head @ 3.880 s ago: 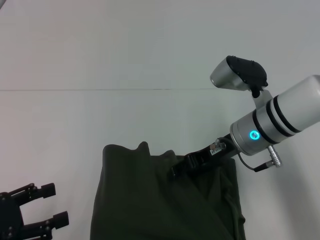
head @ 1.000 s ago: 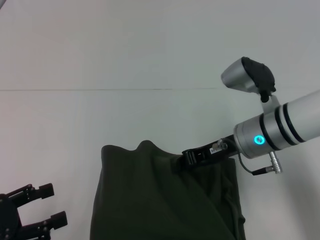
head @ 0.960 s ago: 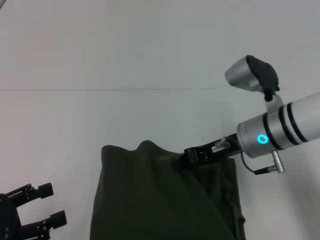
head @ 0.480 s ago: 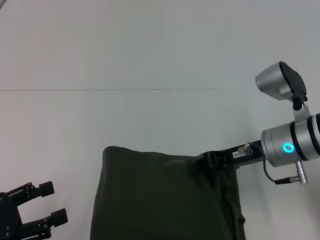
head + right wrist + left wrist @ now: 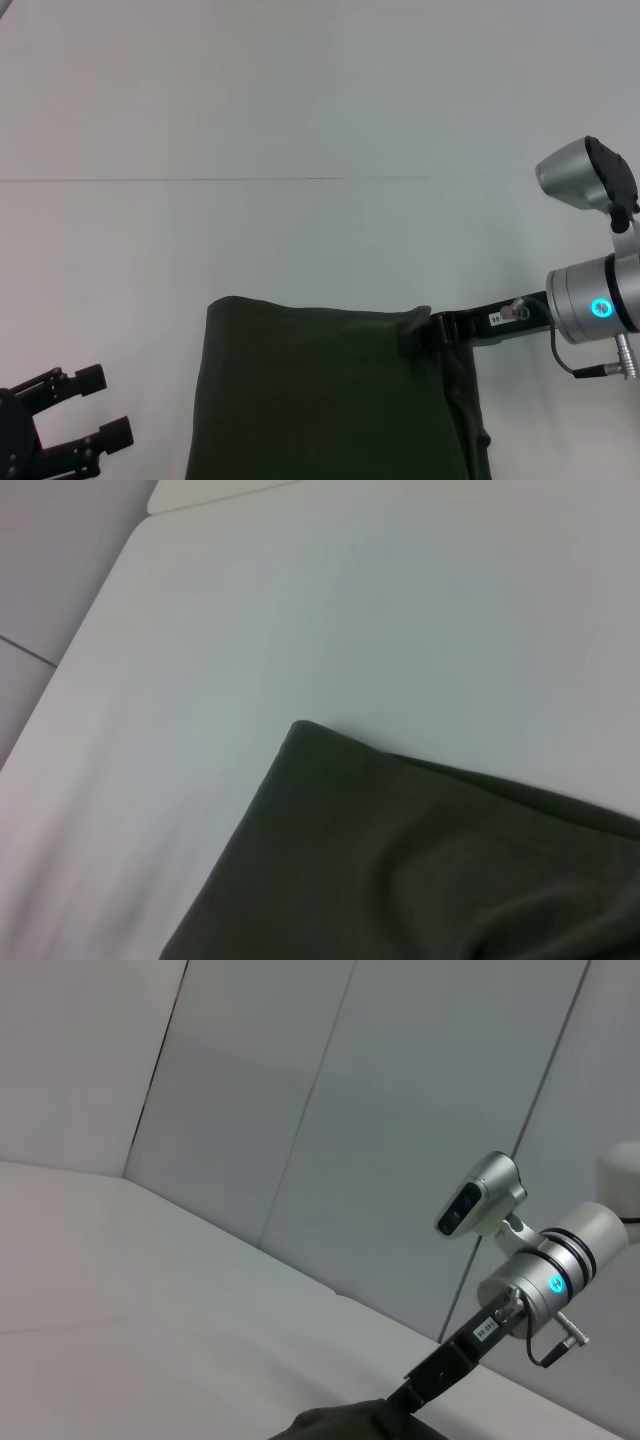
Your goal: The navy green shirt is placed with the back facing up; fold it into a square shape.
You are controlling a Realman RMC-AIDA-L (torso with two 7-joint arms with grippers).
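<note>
The navy green shirt [image 5: 320, 400] lies folded on the white table at the near middle, its far edge straight. My right gripper [image 5: 428, 334] reaches in from the right and is shut on the shirt's far right corner, holding it low on the table. The left wrist view shows that gripper [image 5: 420, 1392] on the fabric [image 5: 345, 1425]. The right wrist view shows only the shirt [image 5: 400, 870], with its far left corner lying flat. My left gripper [image 5: 103, 405] is open and empty at the near left, apart from the shirt.
The white table [image 5: 300, 100] stretches bare beyond the shirt, with a thin seam line [image 5: 200, 180] across it. Grey wall panels [image 5: 300, 1110] stand behind the table in the left wrist view.
My right gripper has moved to the right with the shirt's far edge in it. The raised bump in that edge has been pulled flat and straight. The left arm has not moved.
</note>
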